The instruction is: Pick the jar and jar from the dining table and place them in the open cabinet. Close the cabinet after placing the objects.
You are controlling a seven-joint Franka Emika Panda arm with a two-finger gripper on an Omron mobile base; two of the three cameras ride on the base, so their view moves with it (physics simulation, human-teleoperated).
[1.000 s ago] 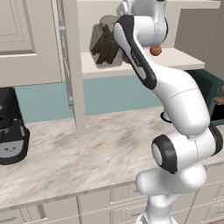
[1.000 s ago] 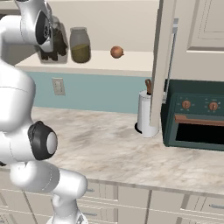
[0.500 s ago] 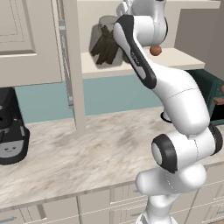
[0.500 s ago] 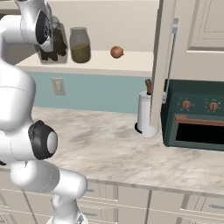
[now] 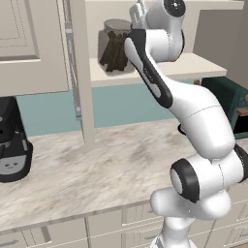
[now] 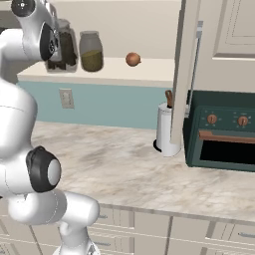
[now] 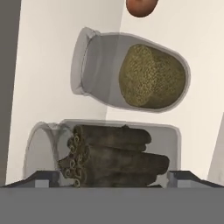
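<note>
Both jars stand on the cream shelf of the open cabinet. The larger jar with dark brown sticks stands on the left, and the small jar with olive-green contents is beside it. My gripper is at the stick jar, open. One fingertip shows on each side of the jar, clear of the glass. The dining table is out of view.
An orange-brown ball lies on the shelf right of the jars. The cabinet doors hang open at both sides. On the marbled counter are a black coffee machine, a white canister and a green toaster oven.
The arm stays at the shelf and both jars stand where they were. A slight shift of the arm shows in the base views.
</note>
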